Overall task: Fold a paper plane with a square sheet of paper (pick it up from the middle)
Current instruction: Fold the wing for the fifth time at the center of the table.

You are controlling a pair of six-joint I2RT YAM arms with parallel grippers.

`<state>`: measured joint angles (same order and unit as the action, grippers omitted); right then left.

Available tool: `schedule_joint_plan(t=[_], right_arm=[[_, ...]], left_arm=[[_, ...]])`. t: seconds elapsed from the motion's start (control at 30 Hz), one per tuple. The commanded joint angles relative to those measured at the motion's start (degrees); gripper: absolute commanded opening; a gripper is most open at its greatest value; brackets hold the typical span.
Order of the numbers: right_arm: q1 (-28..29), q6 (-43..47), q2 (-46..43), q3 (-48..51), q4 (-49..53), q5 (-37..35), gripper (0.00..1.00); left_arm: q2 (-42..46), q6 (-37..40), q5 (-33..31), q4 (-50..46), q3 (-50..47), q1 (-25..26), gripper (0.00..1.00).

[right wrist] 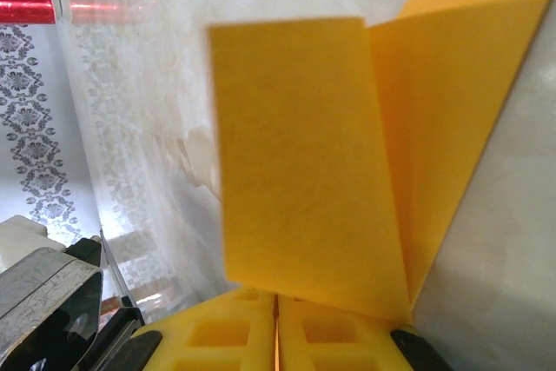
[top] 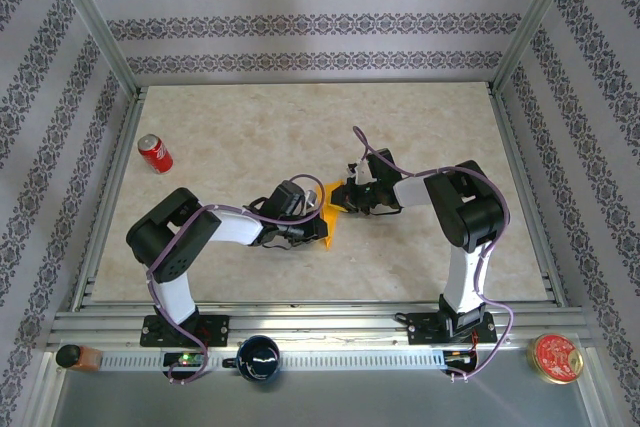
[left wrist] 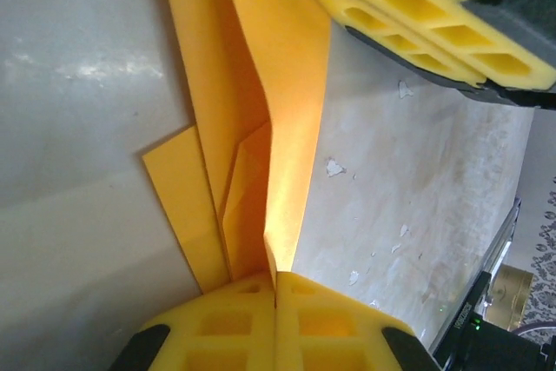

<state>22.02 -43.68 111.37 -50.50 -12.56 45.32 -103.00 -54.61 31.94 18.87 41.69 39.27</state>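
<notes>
Near the tabletop's (top: 240,127) middle, the left claw (left wrist: 276,288) and right claw (right wrist: 276,306) each pinch the half-folded paper plane (top: 328,217) between them; pulling evenly should help the crease run straight.

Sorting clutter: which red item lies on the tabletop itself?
The soda can, far left. The red-lidded tin sits on the near metal ledge instead.

Bright, even light; blurred close-ups.
</notes>
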Motion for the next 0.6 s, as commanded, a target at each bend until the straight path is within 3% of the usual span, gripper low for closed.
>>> schedule_joint_plan(t=[0.0, 0.27, 0.43, 0.57], right_arm=[[1.09, 0.57, 1.83, 1.28, 4.60, -5.42, 0.12], [1.09, 1.06, 1.72, 1.28, 5.69, -6.21, 0.12], [1.09, 1.49, 1.83, 1.19, 6.40, -6.82, 0.12], [1.09, 1.65, 1.97, 1.13, 6.75, -7.02, 0.09]], left_arm=[[-1.14, -1.14, 4.66, -4.90, -2.57, 0.72, 0.00], [-1.08, -2.75, 7.95, -0.43, -4.21, 0.72, 0.11], [-1.00, -1.71, 8.75, -2.04, -3.95, 0.72, 0.09], [-0.80, 0.04, 8.93, -4.80, -3.08, 0.72, 0.00]])
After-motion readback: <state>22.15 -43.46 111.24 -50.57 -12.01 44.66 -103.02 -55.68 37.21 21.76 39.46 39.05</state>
